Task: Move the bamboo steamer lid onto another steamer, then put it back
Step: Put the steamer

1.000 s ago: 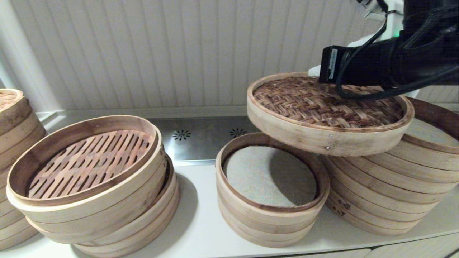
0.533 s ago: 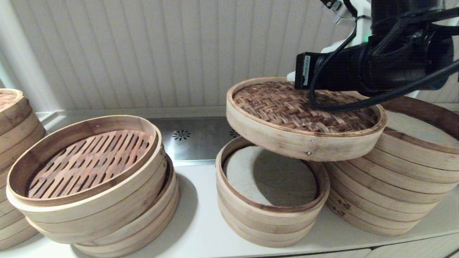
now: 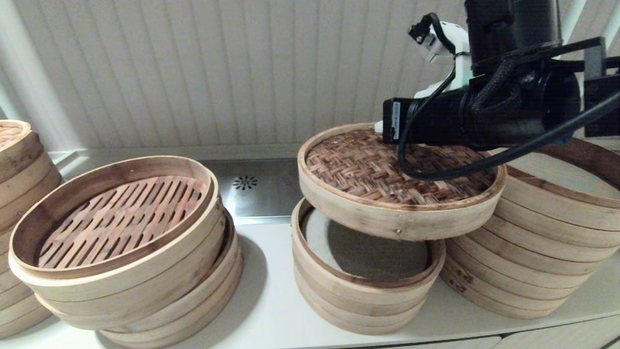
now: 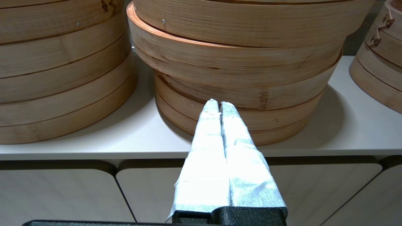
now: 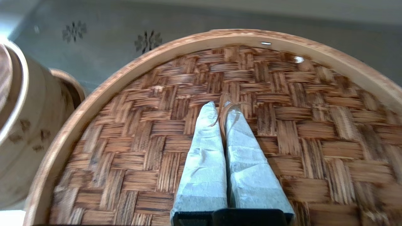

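Note:
The bamboo steamer lid [image 3: 368, 169], a dark woven top in a pale rim, hangs tilted over the shorter cloth-lined stack [image 3: 358, 295] in the middle. In the right wrist view my right gripper [image 5: 221, 108] is shut on a thin bamboo loop at the centre of the lid [image 5: 150, 131]. In the head view the right arm [image 3: 484, 116] hides those fingers. The other steamer [image 3: 547, 242], the tall wide stack with a whitish liner, stands uncovered at the right, its rim partly behind the lid. My left gripper [image 4: 219, 105] is shut and empty, low before the counter front.
A leaning stack with a slatted floor [image 3: 121, 271] stands at the left, and another stack [image 3: 19, 165] is at the far left edge. A steel strip with drain holes [image 3: 252, 194] runs along the wall. The left gripper faces the leaning stack [image 4: 238, 72].
The right arm has carried the lid left and down, from above the tall right stack to over the shorter middle stack. The left arm shows no movement.

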`<state>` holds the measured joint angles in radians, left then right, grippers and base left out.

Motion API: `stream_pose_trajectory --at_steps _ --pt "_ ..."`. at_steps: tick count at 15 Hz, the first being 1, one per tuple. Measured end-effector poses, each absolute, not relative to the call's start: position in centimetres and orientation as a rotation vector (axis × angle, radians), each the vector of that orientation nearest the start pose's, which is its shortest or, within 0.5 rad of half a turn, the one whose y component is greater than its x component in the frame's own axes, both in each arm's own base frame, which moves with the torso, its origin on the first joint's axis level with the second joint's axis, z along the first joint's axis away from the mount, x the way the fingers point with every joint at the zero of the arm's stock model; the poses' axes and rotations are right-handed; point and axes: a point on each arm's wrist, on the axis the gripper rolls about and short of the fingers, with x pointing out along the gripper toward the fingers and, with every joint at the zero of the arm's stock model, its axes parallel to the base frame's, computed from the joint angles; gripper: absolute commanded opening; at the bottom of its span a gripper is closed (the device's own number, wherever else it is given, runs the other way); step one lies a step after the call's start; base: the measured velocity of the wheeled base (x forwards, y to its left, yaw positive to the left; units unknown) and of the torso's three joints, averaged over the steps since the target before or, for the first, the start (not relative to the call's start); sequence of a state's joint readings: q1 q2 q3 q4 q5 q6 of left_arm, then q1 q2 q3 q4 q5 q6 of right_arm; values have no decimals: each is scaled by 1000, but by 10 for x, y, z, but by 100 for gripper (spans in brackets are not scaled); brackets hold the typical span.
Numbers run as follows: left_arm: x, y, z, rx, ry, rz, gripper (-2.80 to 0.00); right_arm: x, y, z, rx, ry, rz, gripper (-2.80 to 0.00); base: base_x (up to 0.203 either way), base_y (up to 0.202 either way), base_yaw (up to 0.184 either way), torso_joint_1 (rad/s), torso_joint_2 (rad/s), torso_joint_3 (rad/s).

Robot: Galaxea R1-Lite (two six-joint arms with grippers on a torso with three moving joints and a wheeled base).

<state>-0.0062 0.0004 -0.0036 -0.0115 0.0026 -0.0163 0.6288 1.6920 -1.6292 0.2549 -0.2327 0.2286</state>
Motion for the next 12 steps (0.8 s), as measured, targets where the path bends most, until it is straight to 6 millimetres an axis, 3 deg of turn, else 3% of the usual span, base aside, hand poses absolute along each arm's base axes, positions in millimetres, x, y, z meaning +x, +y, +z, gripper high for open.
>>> stream_pose_trajectory --at_steps 12 --pt "-23 0 78 -16 -15 -3 -280 262 194 301 89 426 360 -280 0 0 0 0 0 0"
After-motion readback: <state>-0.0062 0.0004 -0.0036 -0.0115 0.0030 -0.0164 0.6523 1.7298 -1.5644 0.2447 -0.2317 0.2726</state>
